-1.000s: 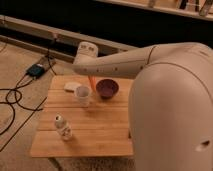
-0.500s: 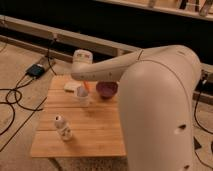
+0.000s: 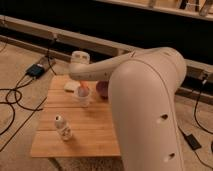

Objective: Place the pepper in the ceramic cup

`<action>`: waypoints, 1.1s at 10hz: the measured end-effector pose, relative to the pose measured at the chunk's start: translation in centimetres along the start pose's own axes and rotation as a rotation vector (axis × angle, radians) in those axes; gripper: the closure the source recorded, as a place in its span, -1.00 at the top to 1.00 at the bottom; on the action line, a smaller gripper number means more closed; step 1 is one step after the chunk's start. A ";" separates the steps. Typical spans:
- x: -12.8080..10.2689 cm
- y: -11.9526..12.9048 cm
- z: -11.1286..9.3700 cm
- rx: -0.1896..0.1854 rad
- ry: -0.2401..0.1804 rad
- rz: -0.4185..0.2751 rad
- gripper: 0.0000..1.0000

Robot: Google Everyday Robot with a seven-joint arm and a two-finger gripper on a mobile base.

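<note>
The white ceramic cup (image 3: 83, 98) stands upright on the wooden table (image 3: 95, 132), left of the dark purple bowl (image 3: 102, 90). The orange pepper (image 3: 84, 90) points down at the cup's mouth, its lower end at or inside the rim. My gripper (image 3: 82, 83) is right above the cup, at the pepper's upper end. The arm reaches in from the right and hides part of the bowl.
A clear plastic bottle (image 3: 62, 127) stands near the table's front left. A flat whitish object (image 3: 70, 86) lies at the back left, beside the cup. Black cables (image 3: 15, 100) and a small box (image 3: 36, 70) lie on the floor to the left.
The arm has swung further across the view and now covers more of the table's right side. The gripper with the pepper has moved sideways over the cup and sits a little lower.
</note>
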State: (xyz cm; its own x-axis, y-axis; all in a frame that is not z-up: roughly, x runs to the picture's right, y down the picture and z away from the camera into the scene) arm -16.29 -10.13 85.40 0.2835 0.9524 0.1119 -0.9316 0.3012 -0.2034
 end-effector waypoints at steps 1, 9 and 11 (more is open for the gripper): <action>0.2 0.1 0.0 -0.005 -0.001 -0.006 -0.58; 2.6 1.8 -0.8 -0.055 -0.052 0.001 0.44; 2.3 1.7 -0.8 -0.052 -0.071 -0.006 0.49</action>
State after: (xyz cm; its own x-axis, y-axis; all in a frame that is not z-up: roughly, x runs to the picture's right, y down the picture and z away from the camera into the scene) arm -17.09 -7.42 84.51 0.2706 0.9454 0.1816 -0.9162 0.3109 -0.2529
